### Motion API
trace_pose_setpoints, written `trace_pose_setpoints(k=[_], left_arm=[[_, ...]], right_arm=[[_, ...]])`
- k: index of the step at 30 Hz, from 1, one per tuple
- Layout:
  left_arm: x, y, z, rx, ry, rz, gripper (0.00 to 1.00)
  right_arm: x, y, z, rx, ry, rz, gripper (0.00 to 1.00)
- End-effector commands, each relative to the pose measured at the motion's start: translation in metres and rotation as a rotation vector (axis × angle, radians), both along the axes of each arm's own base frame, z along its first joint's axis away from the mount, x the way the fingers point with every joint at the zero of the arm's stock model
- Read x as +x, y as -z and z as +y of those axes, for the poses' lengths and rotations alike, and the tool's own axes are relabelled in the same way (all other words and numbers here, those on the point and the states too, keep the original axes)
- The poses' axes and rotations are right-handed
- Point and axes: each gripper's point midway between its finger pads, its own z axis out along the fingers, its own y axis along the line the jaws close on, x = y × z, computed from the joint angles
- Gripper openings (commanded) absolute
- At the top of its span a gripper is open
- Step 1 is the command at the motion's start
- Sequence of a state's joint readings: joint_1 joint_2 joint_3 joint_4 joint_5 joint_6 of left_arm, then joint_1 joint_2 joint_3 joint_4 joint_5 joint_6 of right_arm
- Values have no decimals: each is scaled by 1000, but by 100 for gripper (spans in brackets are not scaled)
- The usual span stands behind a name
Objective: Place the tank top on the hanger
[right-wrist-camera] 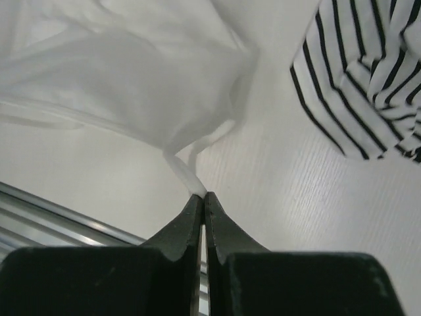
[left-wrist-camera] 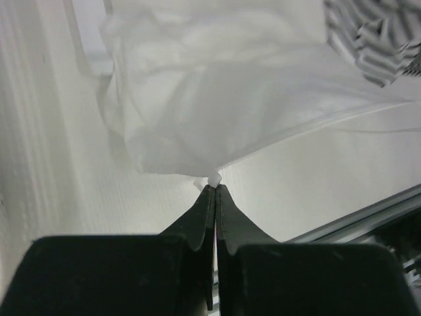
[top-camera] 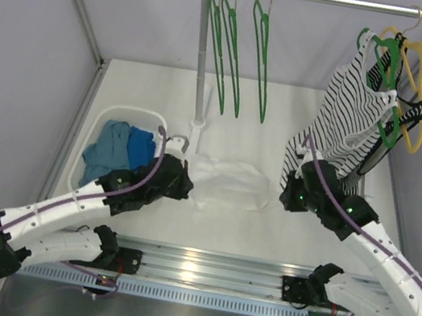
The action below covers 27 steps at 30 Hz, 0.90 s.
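The white tank top (top-camera: 229, 183) is held up above the table between my two arms. My left gripper (left-wrist-camera: 215, 186) is shut on a pinch of its fabric (left-wrist-camera: 210, 118) at the cloth's left side. My right gripper (right-wrist-camera: 202, 195) is shut on a narrow strap (right-wrist-camera: 184, 168) of the tank top at its right side. In the top view the left gripper (top-camera: 188, 183) and the right gripper (top-camera: 284, 196) sit raised at the two ends of the garment. Three green hangers (top-camera: 231, 55) hang empty on the rail at the back left.
A white basket (top-camera: 102, 124) holding blue clothes (top-camera: 118, 150) stands at the left. A black-and-white striped top (top-camera: 349, 117) hangs on a green hanger at the back right beside a yellow hanger (top-camera: 419, 80). The rack's post (top-camera: 202, 66) stands just behind the tank top.
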<state>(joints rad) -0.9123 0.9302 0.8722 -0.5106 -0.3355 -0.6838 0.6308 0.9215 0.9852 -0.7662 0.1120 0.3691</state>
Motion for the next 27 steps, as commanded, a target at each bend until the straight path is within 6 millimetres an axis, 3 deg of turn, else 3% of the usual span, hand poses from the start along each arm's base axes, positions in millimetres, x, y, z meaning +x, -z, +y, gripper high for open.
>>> trace_pose_setpoints(k=[1,2,5,10,19,22,23,27], left_arm=[[-15,46,-21,-85,51,122,0],[-20,68,-20,-70,54,164,0],[-19,98,-27,-46,69,212,0],[-8,118,-33,-28,70,228,0],[2,141,-11,-8,-6,283,1],[2,146,-7,2,-14,293,12],[2,146,-7,0,-12,294,21],[3,135,-5,4,-4,273,38]], right_arm=[[-14,40,3,47,14,91,0],[-16,58,4,48,18,113,0],[-14,88,4,23,32,156,0],[-8,109,8,6,44,185,0],[0,128,3,-40,88,196,8],[2,134,4,-44,92,208,9],[2,137,4,-45,95,212,10],[2,136,7,-37,90,214,23]])
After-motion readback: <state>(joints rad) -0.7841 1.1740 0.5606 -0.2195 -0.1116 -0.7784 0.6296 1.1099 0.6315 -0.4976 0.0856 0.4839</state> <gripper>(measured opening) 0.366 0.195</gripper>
